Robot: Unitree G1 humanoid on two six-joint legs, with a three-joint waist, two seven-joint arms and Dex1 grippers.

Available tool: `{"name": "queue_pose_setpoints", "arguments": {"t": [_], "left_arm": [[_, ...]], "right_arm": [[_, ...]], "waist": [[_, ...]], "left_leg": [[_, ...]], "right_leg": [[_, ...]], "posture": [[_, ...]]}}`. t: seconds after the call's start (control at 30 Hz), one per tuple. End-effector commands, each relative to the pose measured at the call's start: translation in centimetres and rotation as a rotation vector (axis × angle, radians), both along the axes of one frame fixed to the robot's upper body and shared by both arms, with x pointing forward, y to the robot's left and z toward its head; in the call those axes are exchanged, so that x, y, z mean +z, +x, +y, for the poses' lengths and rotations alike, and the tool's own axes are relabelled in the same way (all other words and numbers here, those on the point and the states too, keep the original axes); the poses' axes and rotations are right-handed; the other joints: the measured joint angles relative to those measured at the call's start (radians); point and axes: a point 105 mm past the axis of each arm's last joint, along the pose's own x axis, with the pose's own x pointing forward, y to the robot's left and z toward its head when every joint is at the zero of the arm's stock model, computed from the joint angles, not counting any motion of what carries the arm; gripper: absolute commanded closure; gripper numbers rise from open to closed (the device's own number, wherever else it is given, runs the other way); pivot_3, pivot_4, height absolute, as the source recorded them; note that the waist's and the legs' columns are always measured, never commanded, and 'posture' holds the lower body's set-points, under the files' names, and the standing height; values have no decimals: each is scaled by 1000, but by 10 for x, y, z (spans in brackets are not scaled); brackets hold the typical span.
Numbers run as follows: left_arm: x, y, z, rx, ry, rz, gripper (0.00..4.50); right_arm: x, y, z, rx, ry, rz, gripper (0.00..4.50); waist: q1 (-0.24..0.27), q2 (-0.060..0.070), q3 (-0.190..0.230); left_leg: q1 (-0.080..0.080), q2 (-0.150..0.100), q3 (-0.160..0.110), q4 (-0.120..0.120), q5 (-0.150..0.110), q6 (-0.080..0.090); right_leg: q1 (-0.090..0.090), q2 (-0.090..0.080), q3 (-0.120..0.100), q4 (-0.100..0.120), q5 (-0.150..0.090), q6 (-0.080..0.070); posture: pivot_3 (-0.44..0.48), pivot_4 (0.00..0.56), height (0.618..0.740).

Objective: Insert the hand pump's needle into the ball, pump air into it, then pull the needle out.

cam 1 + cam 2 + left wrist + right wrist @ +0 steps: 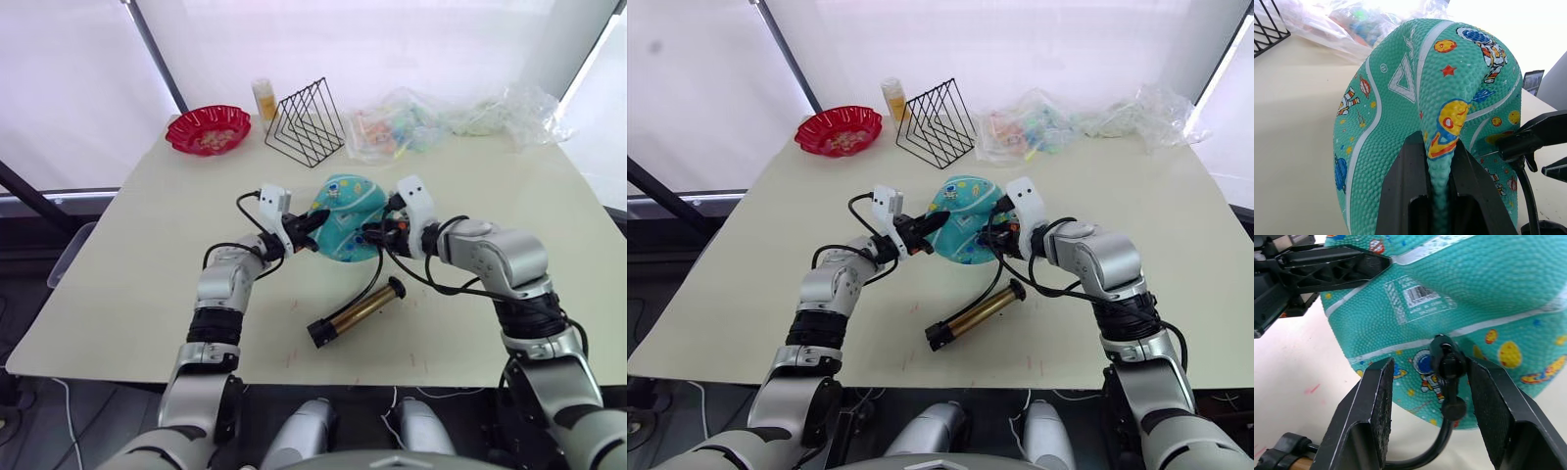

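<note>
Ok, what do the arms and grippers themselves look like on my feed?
Both arms are silver-grey metal shells with black ribbed joint bands near the elbows. The left gripper and right gripper each have a white housing, looping black cables and two black fingers with textured inner pads and ribbed outer sides.

We see a pale cream surface [137,294]. Along its far edge sit a red scalloped bowl [208,129], a small yellow bottle [264,99], a black wire rack [307,123] and crumpled clear plastic bags [446,122]. Nearer us, the hand pump [357,311] lies flat.
</note>
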Motion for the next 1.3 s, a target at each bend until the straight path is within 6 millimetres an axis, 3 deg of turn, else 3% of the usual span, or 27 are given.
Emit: {"name": "queue_pose_setpoints", "arguments": {"t": [0.03, 0.8, 1.3], "left_arm": [[-41, -12, -10, -35, 42, 144, 4500], [-43, -15, -11, -41, 42, 150, 4500], [-43, -16, -11, -41, 41, 153, 4500]], "right_arm": [[13, 3, 5, 17, 20, -38, 2121], [20, 13, 4, -20, 61, -45, 2121], [12, 6, 5, 15, 28, -5, 2121]], "waist": [[0, -1, 0], [0, -3, 2], [0, -4, 2]], "left_leg": [[0, 0, 1, 0, 0, 1], [0, 0, 19, 1, -2, 8], [-2, 0, 10, 0, -2, 9]], "right_leg": [[0, 0, 1, 0, 0, 0], [-6, 2, 20, -2, 6, 7], [-4, 2, 12, -6, 6, 7]], "posture": [[0, 150, 740], [0, 150, 740], [0, 150, 740]]}}
